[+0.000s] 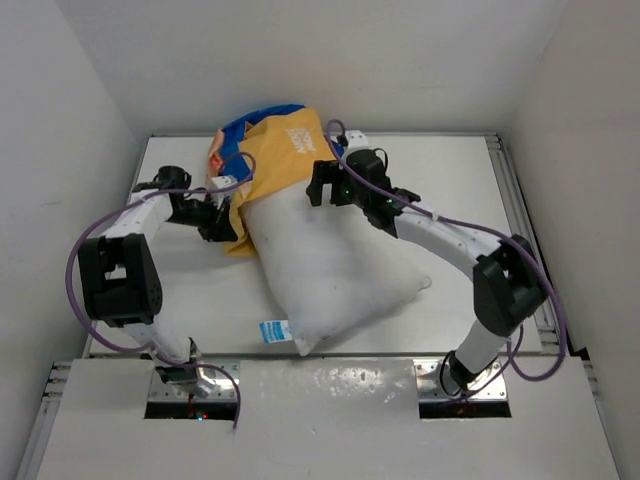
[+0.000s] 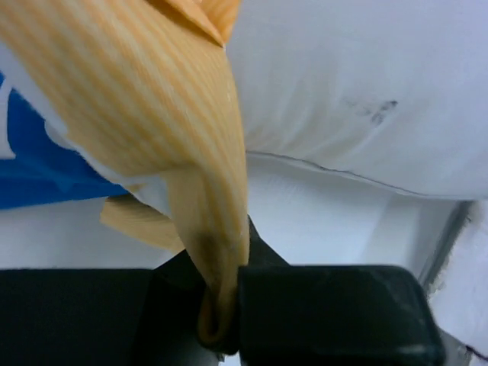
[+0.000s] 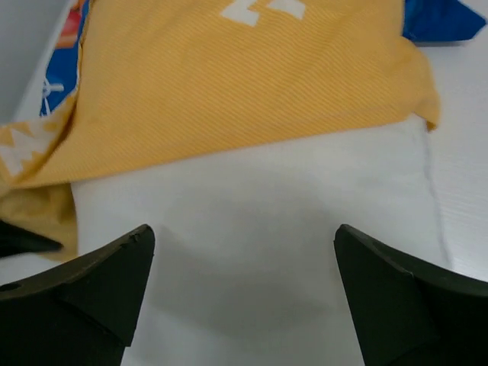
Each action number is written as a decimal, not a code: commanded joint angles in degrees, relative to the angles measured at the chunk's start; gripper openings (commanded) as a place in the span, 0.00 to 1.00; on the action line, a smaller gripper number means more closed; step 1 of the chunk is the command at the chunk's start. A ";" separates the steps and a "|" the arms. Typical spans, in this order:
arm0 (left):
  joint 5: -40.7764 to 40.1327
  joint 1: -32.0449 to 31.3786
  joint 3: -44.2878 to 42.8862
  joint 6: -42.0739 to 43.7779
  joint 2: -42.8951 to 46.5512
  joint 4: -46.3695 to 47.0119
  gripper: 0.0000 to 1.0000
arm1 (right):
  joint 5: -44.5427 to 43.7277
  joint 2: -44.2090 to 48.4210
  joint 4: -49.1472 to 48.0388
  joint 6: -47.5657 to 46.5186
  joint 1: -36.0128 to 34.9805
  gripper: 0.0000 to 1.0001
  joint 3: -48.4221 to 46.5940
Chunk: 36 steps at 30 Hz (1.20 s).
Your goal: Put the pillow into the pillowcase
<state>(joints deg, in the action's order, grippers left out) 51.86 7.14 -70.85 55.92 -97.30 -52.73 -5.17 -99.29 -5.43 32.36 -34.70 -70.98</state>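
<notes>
The white pillow (image 1: 330, 265) lies slantwise on the table, its blue-and-white tag (image 1: 272, 331) at the near corner. Its far end sits inside the pillowcase (image 1: 275, 150), orange side up, blue showing at the back. My left gripper (image 1: 226, 228) is shut on the orange hem of the pillowcase (image 2: 217, 252) at the pillow's left edge. My right gripper (image 1: 322, 184) is open above the pillow (image 3: 252, 229), just below the pillowcase's orange edge (image 3: 229, 84), holding nothing.
The white table (image 1: 450, 180) is ringed by white walls on three sides. A metal rail (image 1: 520, 220) runs along the right edge. Purple cables loop from both arms.
</notes>
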 commanded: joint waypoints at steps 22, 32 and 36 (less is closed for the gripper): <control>-15.21 -3.18 10.56 -20.59 15.73 19.68 0.07 | 7.71 -22.00 18.10 3.83 -11.28 0.04 -20.61; -13.89 -5.29 7.57 -21.03 15.56 22.14 0.06 | 25.91 -7.33 -32.49 23.25 -2.50 0.00 -7.95; -12.75 -6.52 4.67 -20.59 15.30 21.71 0.06 | 19.17 -4.34 -43.88 27.94 -1.07 0.00 -8.30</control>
<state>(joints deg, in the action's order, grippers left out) 36.14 1.93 -62.35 35.27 -83.88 -32.95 16.38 -110.89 -23.97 52.38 -36.95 -76.97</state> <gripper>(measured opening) 0.063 0.012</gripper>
